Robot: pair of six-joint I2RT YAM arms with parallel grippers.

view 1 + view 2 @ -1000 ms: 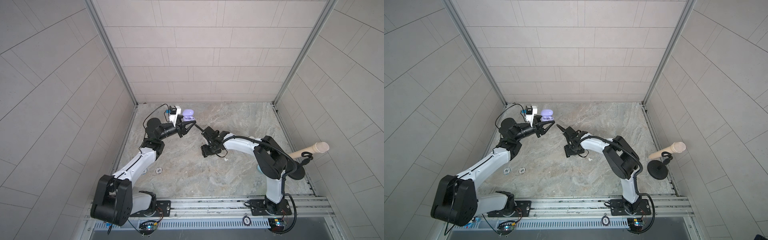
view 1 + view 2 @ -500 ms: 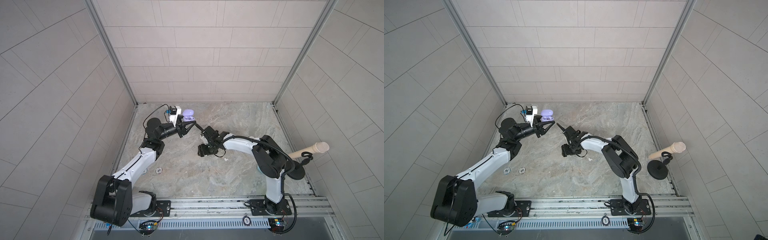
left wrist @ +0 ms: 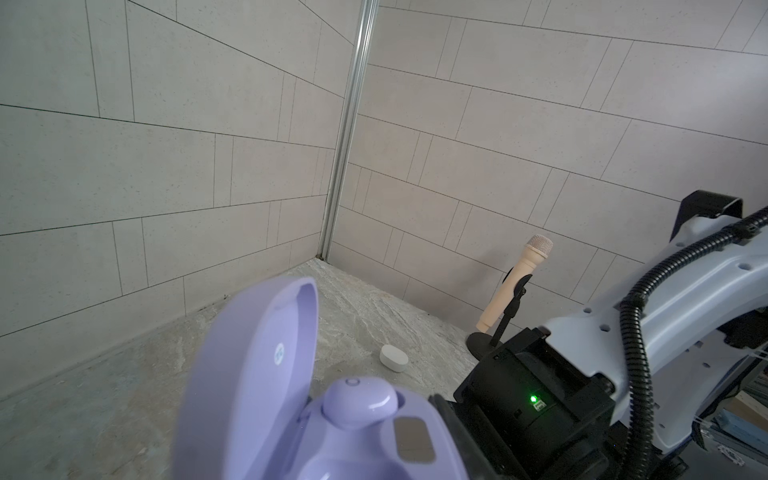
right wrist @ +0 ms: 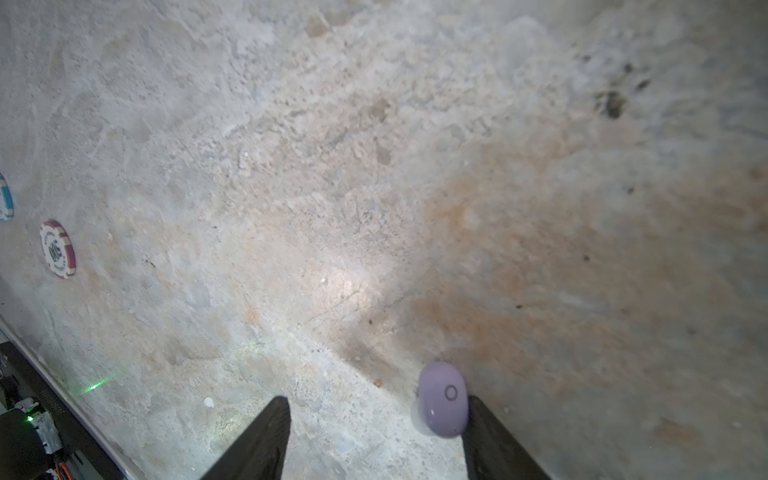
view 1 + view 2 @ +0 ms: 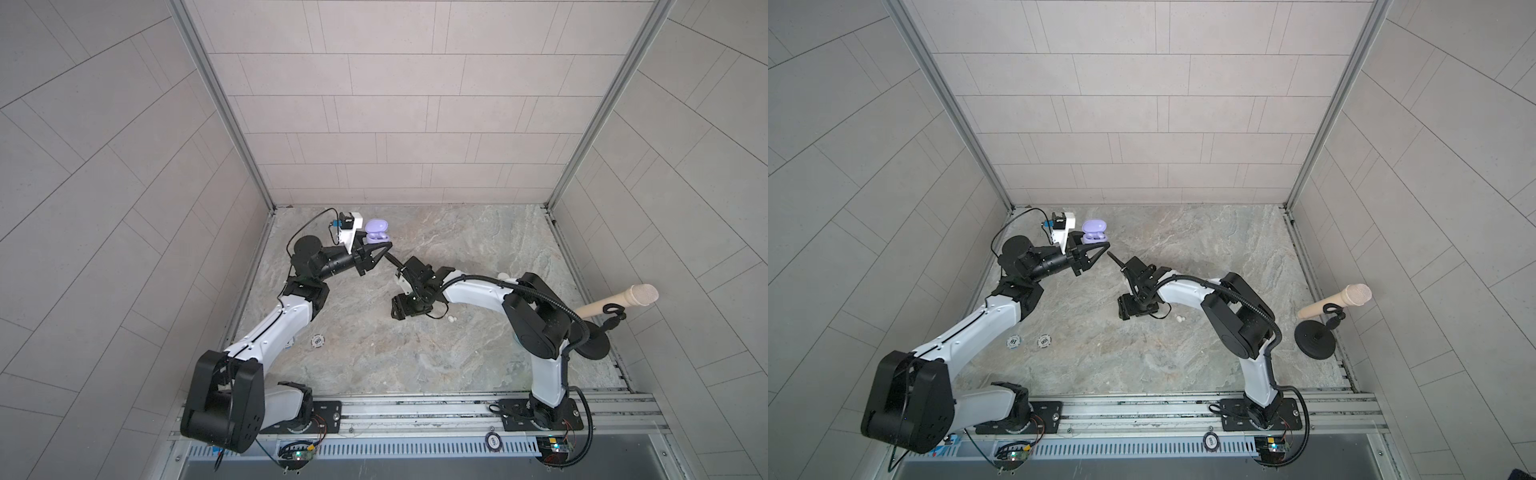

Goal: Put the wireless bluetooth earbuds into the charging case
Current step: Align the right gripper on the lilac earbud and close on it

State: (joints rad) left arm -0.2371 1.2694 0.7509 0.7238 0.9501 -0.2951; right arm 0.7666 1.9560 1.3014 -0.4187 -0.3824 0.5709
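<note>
- Your left end effector (image 5: 386, 249) was closed on the open lilac charging case (image 3: 249, 374); one lilac earbud (image 3: 359, 401) sat in its socket.
- Your right end effector (image 4: 376, 401) stood with the fingers wide apart. The second lilac earbud (image 4: 442, 399) touched the inner side of one finger only, well apart from the other finger.
- In both top views the two end effectors pointed at each other, tips near.
</note>
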